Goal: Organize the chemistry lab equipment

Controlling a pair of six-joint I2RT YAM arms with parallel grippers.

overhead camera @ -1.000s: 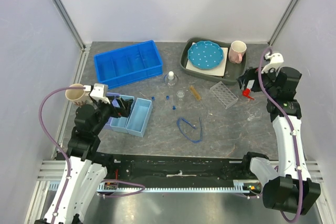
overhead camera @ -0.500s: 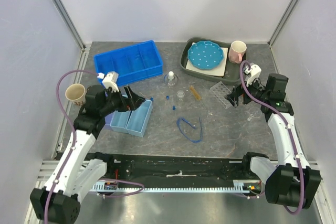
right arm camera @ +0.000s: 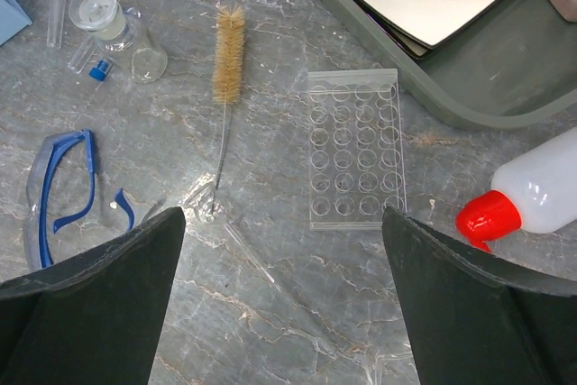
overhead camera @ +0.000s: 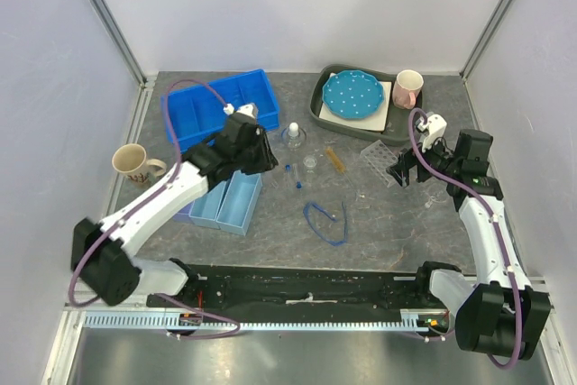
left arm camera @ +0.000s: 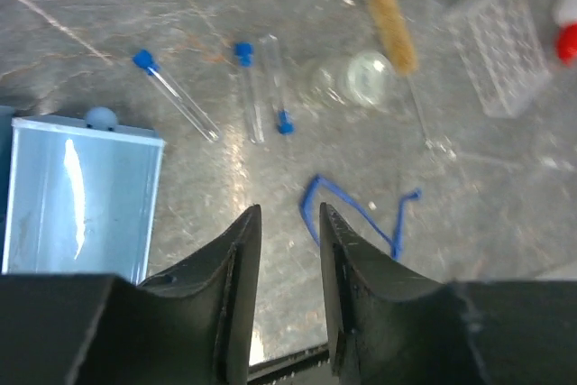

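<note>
Left fingers [left arm camera: 239, 259]: a narrow gap between them, nothing held; I see bare table through it.
Right fingers [right arm camera: 99, 286]: spread wide, empty.
Surface: grey marbled table [overhead camera: 388, 223], walled by white panels.
Lab equipment: loose across the middle. Blue-capped tubes [left arm camera: 176, 96] lie flat, and a small glass beaker [left arm camera: 365, 78] stands upright. There is also a bristle brush [right arm camera: 228, 53], blue-framed safety glasses [right arm camera: 59, 182] and a clear tube rack [right arm camera: 353, 146]. A red-capped squeeze bottle [right arm camera: 532, 191] is just beside the rack.
Left arm: stretched forward and rightward over the light blue bins [overhead camera: 225, 200], left gripper [left arm camera: 290, 214] pointing down near the glasses and tubes.
Right arm: elbow bent, right gripper [right arm camera: 281, 214] tilted well off straight down at the rack's right edge.
Far edge: blue crate [overhead camera: 221, 110]; grey tray [right arm camera: 469, 87] holding a dotted plate [overhead camera: 353, 95].
</note>
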